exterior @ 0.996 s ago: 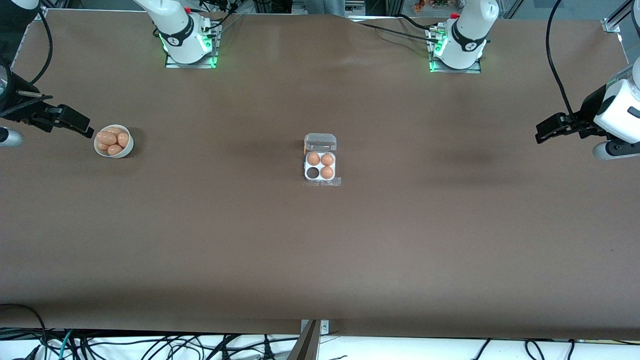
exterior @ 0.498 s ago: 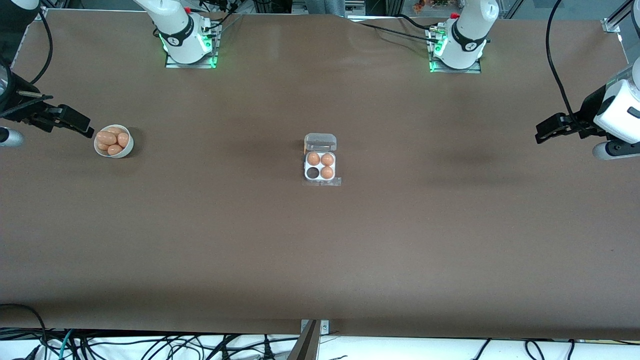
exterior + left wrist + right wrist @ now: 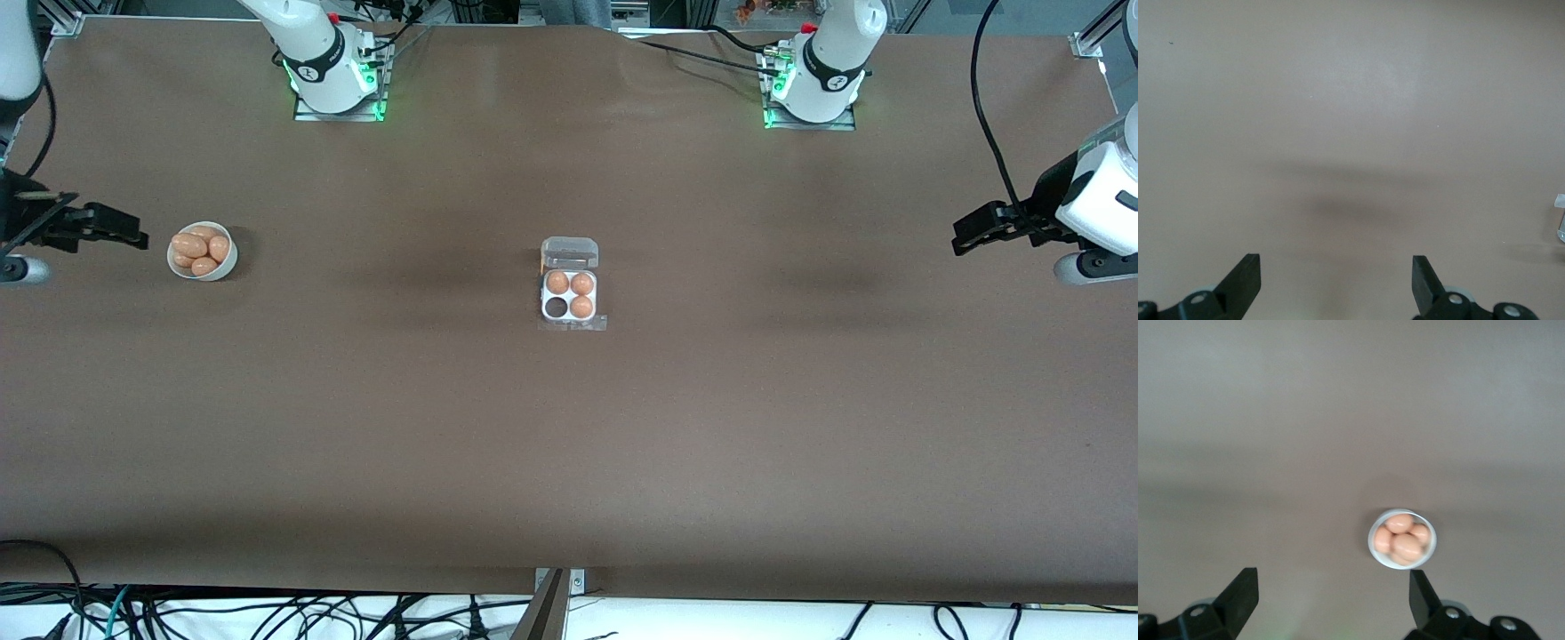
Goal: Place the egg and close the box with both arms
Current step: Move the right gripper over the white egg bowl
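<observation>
The box (image 3: 569, 295) sits mid-table, its clear lid (image 3: 569, 253) open. Three tan-orange eggs fill its cells and one cell (image 3: 556, 308) is empty. Several more eggs (image 3: 197, 248) lie in a round white bowl (image 3: 228, 259) toward the right arm's end, which also shows in the right wrist view (image 3: 1376, 555). My right gripper (image 3: 133, 237) is open and empty, in the air beside the bowl, a little apart from it, as its wrist view (image 3: 1331, 573) shows. My left gripper (image 3: 965, 238) is open and empty, waiting over the left arm's end of the table, with bare table below (image 3: 1335, 260).
Brown table cover (image 3: 569, 444) spreads wide on every side of the box. The two arm bases (image 3: 336, 76) (image 3: 813, 84) stand along the table's edge farthest from the front camera. A sliver of clear plastic (image 3: 1560, 217) shows at the edge of the left wrist view.
My right gripper has drawn a little away from the bowl, toward the table's end. The left arm, box and bowl have not moved.
</observation>
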Robot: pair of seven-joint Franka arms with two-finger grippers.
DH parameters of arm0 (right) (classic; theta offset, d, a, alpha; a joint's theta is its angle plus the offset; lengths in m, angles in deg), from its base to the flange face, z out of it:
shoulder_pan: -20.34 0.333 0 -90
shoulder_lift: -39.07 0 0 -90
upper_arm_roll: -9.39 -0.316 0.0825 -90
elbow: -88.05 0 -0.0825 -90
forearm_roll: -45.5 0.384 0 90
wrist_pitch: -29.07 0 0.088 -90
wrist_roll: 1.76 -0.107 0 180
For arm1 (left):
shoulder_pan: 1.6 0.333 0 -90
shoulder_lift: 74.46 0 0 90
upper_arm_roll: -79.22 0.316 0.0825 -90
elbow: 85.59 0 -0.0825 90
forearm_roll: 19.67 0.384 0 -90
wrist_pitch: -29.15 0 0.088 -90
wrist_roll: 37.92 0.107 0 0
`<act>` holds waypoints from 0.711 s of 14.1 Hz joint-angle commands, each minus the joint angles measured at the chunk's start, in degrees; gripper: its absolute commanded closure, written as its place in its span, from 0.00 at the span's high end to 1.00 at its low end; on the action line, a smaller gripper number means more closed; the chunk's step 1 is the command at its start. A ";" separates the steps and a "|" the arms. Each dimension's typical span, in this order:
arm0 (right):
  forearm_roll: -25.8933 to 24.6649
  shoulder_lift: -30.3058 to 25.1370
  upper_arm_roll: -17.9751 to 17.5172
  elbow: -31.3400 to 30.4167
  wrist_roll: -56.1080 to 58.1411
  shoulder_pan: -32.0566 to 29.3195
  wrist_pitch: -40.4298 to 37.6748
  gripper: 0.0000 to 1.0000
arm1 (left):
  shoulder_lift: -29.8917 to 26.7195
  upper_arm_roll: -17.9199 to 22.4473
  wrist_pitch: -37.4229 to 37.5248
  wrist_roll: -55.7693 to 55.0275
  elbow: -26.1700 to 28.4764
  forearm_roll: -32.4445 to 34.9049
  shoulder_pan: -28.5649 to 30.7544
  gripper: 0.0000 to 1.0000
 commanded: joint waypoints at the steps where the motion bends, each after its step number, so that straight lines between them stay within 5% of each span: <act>1: 1.76 3.64 2.77 -0.54 6.43 -1.81 -0.52 1.00 | 0.43 -0.13 1.06 1.00 -1.27 -0.95 0.51 1.00; 10: 8.71 3.92 10.86 -18.71 19.70 -3.04 12.55 1.00 | 0.43 -0.13 0.97 1.00 -1.27 -0.95 0.51 1.00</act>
